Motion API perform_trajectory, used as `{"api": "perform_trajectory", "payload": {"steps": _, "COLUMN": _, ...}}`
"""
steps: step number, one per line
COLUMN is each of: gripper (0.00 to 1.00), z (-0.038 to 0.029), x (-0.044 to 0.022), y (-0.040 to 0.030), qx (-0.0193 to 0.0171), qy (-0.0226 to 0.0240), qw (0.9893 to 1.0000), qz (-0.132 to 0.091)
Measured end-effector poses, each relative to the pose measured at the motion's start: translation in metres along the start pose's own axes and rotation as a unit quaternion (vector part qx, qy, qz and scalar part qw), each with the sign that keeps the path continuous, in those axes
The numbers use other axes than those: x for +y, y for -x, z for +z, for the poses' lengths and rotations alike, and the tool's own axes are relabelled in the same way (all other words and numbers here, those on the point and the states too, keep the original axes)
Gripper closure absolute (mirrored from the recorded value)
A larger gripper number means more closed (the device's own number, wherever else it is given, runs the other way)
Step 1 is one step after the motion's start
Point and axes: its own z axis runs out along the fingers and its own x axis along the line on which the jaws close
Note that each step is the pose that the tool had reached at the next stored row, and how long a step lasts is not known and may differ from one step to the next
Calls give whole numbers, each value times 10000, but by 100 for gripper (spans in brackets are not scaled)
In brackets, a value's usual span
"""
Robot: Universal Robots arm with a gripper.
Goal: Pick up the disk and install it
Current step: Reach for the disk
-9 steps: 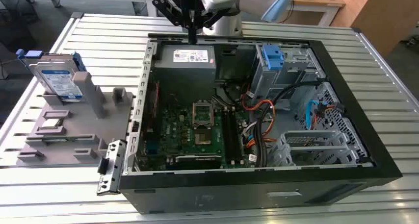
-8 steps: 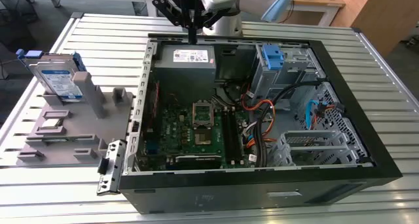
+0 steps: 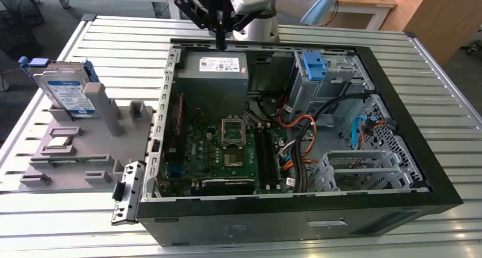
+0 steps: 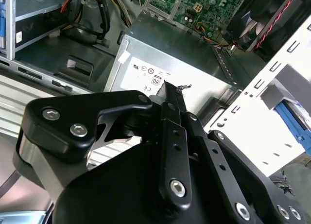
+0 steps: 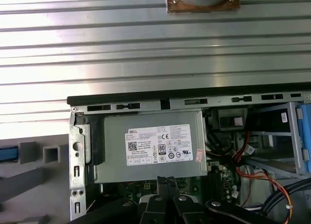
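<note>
Over the power supply (image 3: 213, 66) in the open case (image 3: 301, 213), your gripper (image 3: 220, 46) is pinched closed on nothing; the disk (image 3: 66, 91) stands in the grey rack (image 3: 98, 134) by the edge of the table (image 3: 113, 32).

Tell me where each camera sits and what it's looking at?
Exterior view: off the arm, high up, looking down on the open computer case and the disk at the exterior view's left; the gripper hangs above the case's far edge.
First wrist view: on the wrist, looking past the shut gripper at the table.
Second wrist view: on the wrist, looking along the gripper's black links.
All three share the grey power-supply box.
</note>
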Motion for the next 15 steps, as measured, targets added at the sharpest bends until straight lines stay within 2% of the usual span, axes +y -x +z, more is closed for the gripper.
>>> {"api": "perform_trajectory", "payload": {"steps": 15, "gripper": 89, "z": -2, "x": -6, "y": -82, "qx": 0, "qy": 0, "qw": 10000, "qz": 0}}
